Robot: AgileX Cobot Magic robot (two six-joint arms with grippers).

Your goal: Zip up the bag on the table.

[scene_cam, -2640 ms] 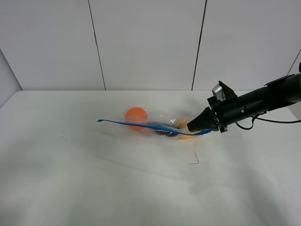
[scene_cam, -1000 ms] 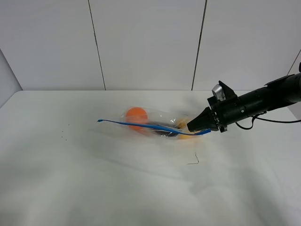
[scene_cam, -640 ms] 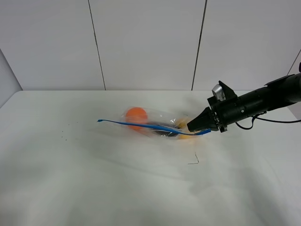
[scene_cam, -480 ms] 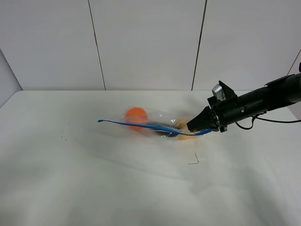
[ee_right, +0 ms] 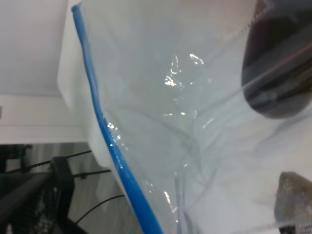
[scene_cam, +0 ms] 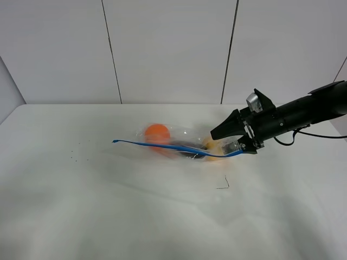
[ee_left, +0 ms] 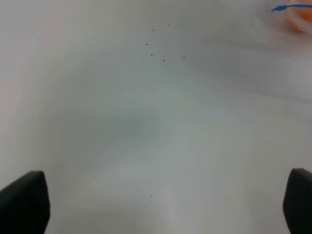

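One bag lay on the white counter in the high view, clear plastic with a blue zipper strip running along its near edge. An orange ball showed through the bag's left part, with dark and yellow items toward its right end. The right claw sat at the bag's right end, its fingers spread apart, one above the bag's corner and one at the end of the strip.

In the left wrist view, the left claw showed only two dark fingertips set wide apart over bare counter, released and well away from the bag, whose edge peeked in at a corner.

In the right wrist view, crinkled plastic of the bag filled the picture, the strip crossing it, beside a dark purple item.
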